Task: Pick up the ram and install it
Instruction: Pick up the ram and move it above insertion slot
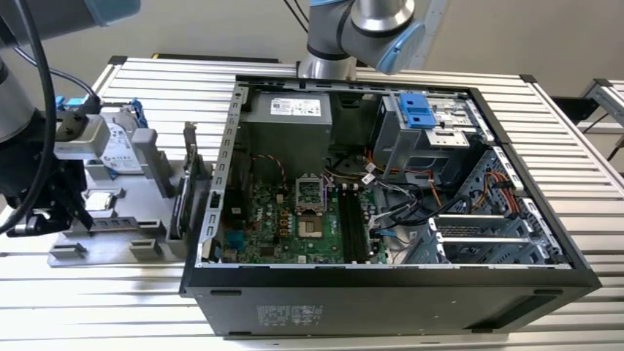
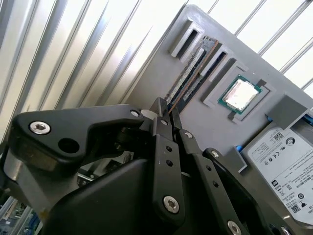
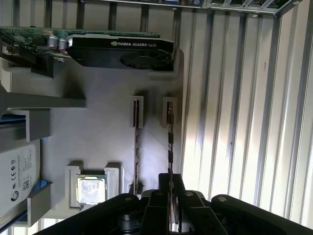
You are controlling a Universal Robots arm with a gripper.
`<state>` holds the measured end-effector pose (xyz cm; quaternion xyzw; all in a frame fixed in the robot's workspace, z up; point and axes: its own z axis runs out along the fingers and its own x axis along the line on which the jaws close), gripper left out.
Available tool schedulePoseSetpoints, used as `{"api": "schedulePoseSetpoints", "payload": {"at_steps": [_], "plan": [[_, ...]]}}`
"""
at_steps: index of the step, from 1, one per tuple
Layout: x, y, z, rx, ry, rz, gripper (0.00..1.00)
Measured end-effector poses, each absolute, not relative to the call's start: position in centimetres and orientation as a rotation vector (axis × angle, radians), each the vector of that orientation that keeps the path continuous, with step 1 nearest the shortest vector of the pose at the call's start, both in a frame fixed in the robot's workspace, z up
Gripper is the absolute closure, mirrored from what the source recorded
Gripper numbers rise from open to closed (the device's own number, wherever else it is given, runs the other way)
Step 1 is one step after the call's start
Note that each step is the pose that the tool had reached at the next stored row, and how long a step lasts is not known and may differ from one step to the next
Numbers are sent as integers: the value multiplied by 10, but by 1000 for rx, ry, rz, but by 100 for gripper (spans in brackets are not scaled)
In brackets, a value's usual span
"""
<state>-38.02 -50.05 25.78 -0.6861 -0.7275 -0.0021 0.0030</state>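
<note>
One gripper [image 3: 171,177] pinches thin ram [image 3: 169,137] on grey tray [image 1: 102,248]; exterior view: tray at 9 o'clock of computer case [image 1: 390,307].

This is a robotics lab bench set up for computer assembly. The table [image 1: 146,80] is built of ribbed aluminium profiles, and a robot arm [image 1: 356,29] rises from its far edge. An opened desktop computer case [image 1: 390,292] lies on its side mid-table, motherboard [image 1: 292,219] and wiring exposed. Toward the table's edge at the exterior view's left, a grey fixture tray [image 3: 98,127] holds loose parts in shaped slots: the ram [image 3: 169,142], a processor [image 2: 240,94], a hard drive [image 1: 115,150] and a graphics card [image 3: 122,51].
</note>
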Motion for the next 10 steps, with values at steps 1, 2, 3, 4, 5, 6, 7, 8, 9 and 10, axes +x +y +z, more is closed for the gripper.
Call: {"api": "schedulePoseSetpoints", "payload": {"at_steps": [1,2,3,4,5,6,7,8,9,10], "plan": [[-380,-501,259,-2151,-2281,-7,100],[-380,-501,259,-2151,-2281,-6,100],[-380,-501,260,-2151,-2281,-7,100],[-380,-501,261,-2151,-2281,-7,100],[-380,-501,262,-2151,-2281,-7,100],[-380,-501,262,-2151,-2281,-7,100],[-380,-501,263,-2151,-2281,-6,100],[-380,-501,264,-2151,-2281,-6,100],[-380,-500,265,-2151,-2281,-7,100],[-380,-500,266,-2151,-2281,-6,100]]}}
